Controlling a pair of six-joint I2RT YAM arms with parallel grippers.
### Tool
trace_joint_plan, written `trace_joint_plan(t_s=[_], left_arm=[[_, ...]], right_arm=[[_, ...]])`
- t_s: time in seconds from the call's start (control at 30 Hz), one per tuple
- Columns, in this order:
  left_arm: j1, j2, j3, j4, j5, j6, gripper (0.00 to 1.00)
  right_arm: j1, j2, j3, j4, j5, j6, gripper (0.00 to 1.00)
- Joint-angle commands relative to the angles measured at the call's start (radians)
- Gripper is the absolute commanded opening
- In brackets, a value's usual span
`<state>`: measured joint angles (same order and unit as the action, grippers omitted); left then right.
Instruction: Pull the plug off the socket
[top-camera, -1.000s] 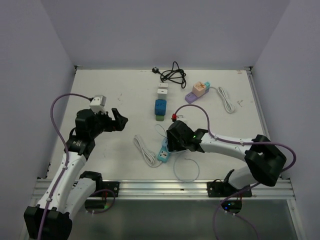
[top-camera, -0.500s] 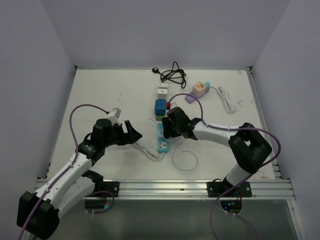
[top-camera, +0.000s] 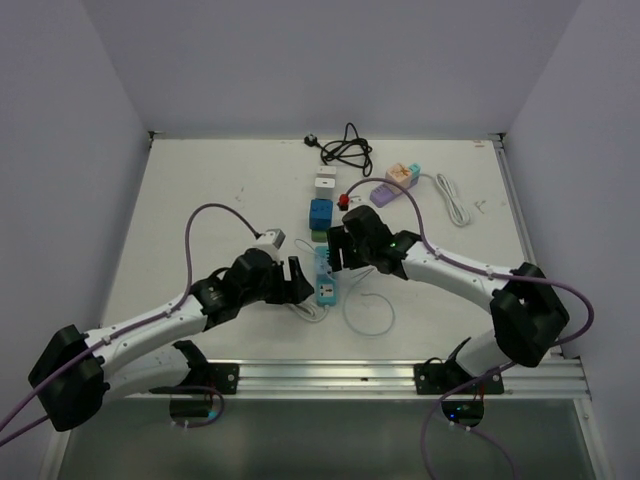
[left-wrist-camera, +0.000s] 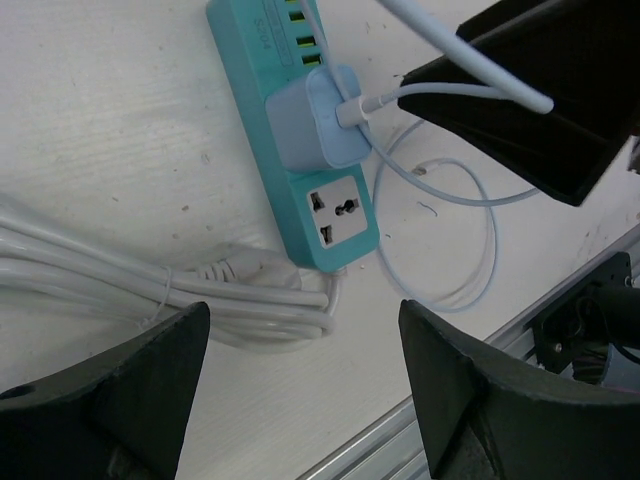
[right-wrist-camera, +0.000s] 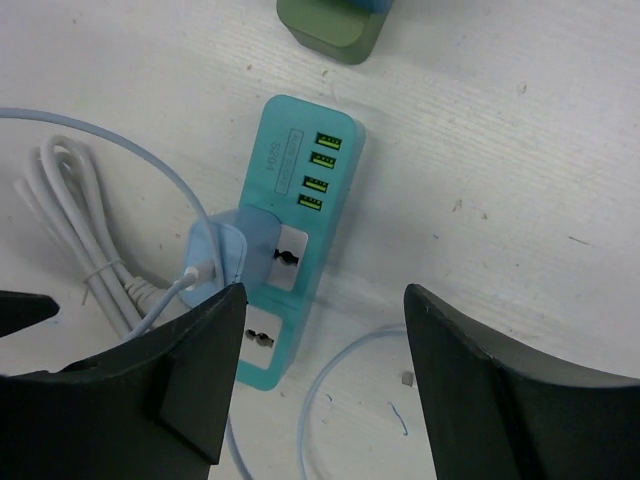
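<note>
A teal socket strip (top-camera: 325, 280) lies lengthwise at the table's middle. A pale blue plug (left-wrist-camera: 318, 118) sits in it, with a thin pale cable (left-wrist-camera: 470, 225) running from it into a loop. In the right wrist view the plug (right-wrist-camera: 213, 262) is on the strip (right-wrist-camera: 300, 215) just above my left finger. My left gripper (top-camera: 298, 281) stands open at the strip's left side; in its own view the left gripper (left-wrist-camera: 300, 395) holds nothing. My right gripper (top-camera: 340, 250) hovers open over the strip's far end, and in its own view the right gripper (right-wrist-camera: 325, 390) spans the strip's near end.
The strip's white coiled cord (left-wrist-camera: 150, 290) lies left of it. Beyond are a blue and green adapter stack (top-camera: 320, 218), a white adapter (top-camera: 324, 185), a black cable (top-camera: 346, 150), a purple strip with a peach plug (top-camera: 397, 181) and a white cord (top-camera: 452, 198). A metal rail (top-camera: 320, 375) edges the front.
My left arm has swung from the far left across to the strip, its jaws narrowing somewhat. The strip has shifted away from the front and turned lengthwise, with my right gripper moving along with it.
</note>
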<state>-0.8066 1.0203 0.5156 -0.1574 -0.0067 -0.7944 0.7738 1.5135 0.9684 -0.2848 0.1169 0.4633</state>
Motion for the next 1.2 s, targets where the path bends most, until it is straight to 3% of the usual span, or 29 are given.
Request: trace_joint_plan(t_s=[0.0, 0.17, 0.27, 0.4, 0.8, 1.17], left_arm=[[-0.009, 0.007, 0.054, 0.064, -0.087, -0.019, 0.8], [-0.014, 0.02, 0.064, 0.079, -0.095, -0.012, 0.8], [-0.026, 0.04, 0.067, 0.091, -0.095, -0.008, 0.79], [-0.054, 0.069, 0.087, 0.093, -0.117, 0.003, 0.79], [-0.146, 0.211, 0.201, 0.091, -0.3, 0.104, 0.8], [-0.187, 0.385, 0.279, 0.101, -0.429, 0.118, 0.76]], right_arm=[[0.002, -0.065, 0.052, -0.079, 0.05, -0.006, 0.69], [0.001, -0.075, 0.062, -0.076, 0.11, 0.014, 0.72], [-0.027, -0.041, 0.088, -0.079, 0.133, 0.026, 0.67], [-0.079, 0.019, 0.122, -0.051, 0.046, 0.025, 0.59], [-0.136, 0.192, 0.132, 0.064, -0.239, 0.061, 0.57], [-0.168, 0.266, 0.035, 0.162, -0.319, 0.092, 0.5]])
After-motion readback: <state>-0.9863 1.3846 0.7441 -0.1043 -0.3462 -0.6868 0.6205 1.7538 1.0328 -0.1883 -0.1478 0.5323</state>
